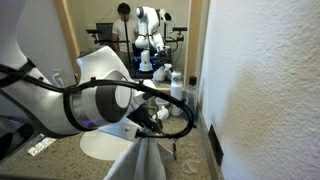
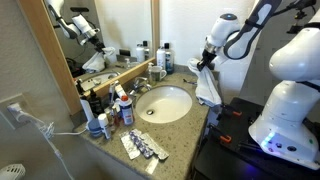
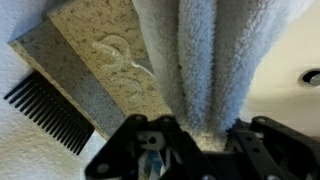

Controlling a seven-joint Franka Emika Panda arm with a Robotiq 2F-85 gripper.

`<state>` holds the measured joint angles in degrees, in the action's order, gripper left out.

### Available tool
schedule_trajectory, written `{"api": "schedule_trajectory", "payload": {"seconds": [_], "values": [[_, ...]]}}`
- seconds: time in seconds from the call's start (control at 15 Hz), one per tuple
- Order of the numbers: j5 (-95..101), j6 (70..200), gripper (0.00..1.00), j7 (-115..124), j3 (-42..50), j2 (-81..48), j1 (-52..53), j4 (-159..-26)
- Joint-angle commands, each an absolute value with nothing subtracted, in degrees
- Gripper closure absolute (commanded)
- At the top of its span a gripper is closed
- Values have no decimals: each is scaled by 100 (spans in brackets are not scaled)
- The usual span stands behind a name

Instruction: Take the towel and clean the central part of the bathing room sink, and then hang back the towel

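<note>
**Towel held beside the sink.** The towel (image 2: 208,90) hung in soft folds from the tool (image 2: 207,64), which was clamped on its upper bunch. In the wrist view the terry pile (image 3: 195,60) ran down between the tool's (image 3: 190,140) fingers. The cloth hung at the outer edge of the granite bench (image 2: 190,130), just beside the sink (image 2: 155,108) and not yet in it. The basin appeared dry and bare around its drain.

The step in hand was judged to be carrying the towel to the basin. To do it well, the arm should travel sideways until the folds hang over the drain. It should then lower until the cloth bunches on the basin floor, and wipe in short strokes with the grip kept firm. The hanging tail should stay clear of the bottles (image 2: 120,108) crowded by the mirror (image 2: 110,30).

The bottle labels were too small to read, and no other writing could be made out.
</note>
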<state>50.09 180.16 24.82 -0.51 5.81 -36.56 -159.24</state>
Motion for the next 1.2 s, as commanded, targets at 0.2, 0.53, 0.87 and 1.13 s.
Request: {"api": "schedule_trajectory", "payload": {"seconds": [0.2, 0.53, 0.87, 1.13], "values": [[6720, 18036, 94, 4400, -507, 319, -3667, -15932], [7833, 17753, 94, 6007, -943, 6, -3349, -15942], [7917, 17663, 94, 7237, -1714, -508, -2568, -15895], [7593, 17641, 94, 7723, -2240, -1008, -2001, -15769]]}}
